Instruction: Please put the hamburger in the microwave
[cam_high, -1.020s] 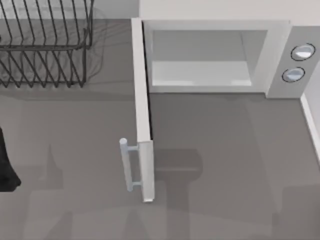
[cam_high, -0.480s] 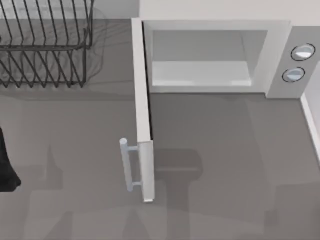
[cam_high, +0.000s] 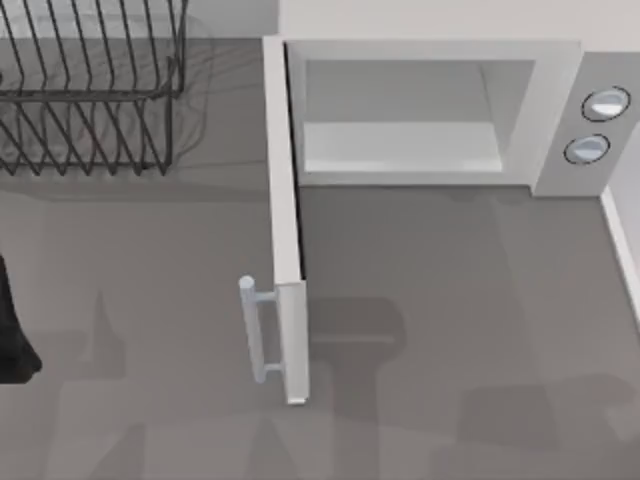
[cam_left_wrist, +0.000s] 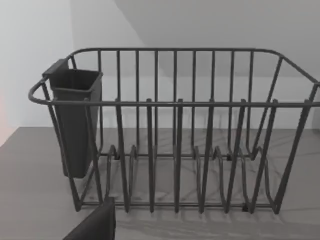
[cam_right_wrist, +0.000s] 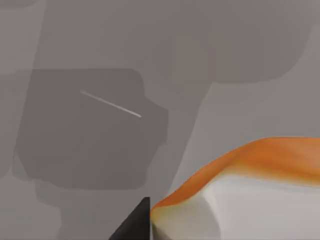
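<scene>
We can read no text, label, brand, number or sign anywhere. The large white boxy microwave at upper right bears none; its two round silver knobs look blank to us.

Soft, even light from overhead; blurry grey shadows pool on the matte grey tabletop toward six o'clock.

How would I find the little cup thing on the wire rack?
Look at the table's far left corner for the black wire rack. On one end of it hangs a dark cutlery cup. It has solid walls; everything around it is thin bars.
</scene>
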